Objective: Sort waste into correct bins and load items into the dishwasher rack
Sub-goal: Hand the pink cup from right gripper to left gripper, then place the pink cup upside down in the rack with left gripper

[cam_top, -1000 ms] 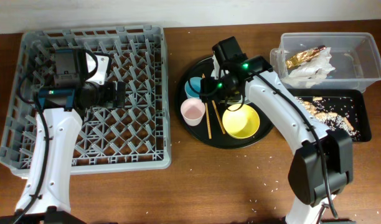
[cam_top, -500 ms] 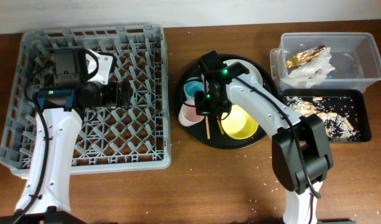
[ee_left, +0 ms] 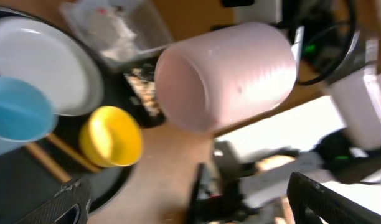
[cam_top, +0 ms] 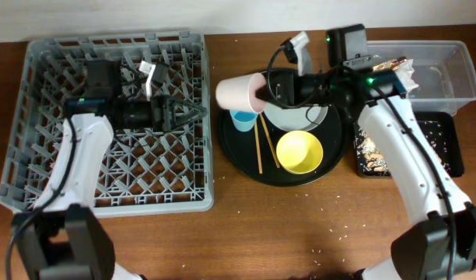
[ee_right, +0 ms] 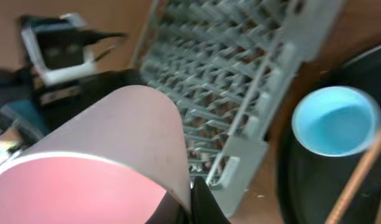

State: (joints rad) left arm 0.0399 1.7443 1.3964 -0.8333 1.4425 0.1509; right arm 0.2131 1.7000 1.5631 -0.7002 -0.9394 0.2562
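Note:
My right gripper (cam_top: pixel 259 93) is shut on the wall of the pale pink cup (cam_top: pixel 237 92), which it holds on its side above the left rim of the round tray, base pointing left. In the right wrist view the cup (ee_right: pixel 97 149) fills the lower left of the frame, pinched at its rim by the gripper (ee_right: pixel 193 198). My left gripper (cam_top: pixel 190 113) stands open over the dishwasher rack (cam_top: pixel 113 204), facing the cup (ee_left: pixel 231 74), with nothing between its fingers (ee_left: pixel 56 205). The light blue cup (cam_top: pixel 242 120), yellow bowl (cam_top: pixel 300 152), chopsticks (cam_top: pixel 260 146) and partly hidden plate (cam_top: pixel 288 115) lie on the tray.
The round black tray (cam_top: pixel 246 163) sits right of the rack. The clear tub (cam_top: pixel 448 74) at the back right holds napkins and a foil wrapper (cam_top: pixel 392 65). In front of it, the shallow black tray (cam_top: pixel 448 148) holds food scraps (cam_top: pixel 372 154). Rice grains dot the table.
My right gripper closed on the pink cup, lifted it off the tray and tipped it sideways toward the rack. The left gripper swung right toward it, still open.

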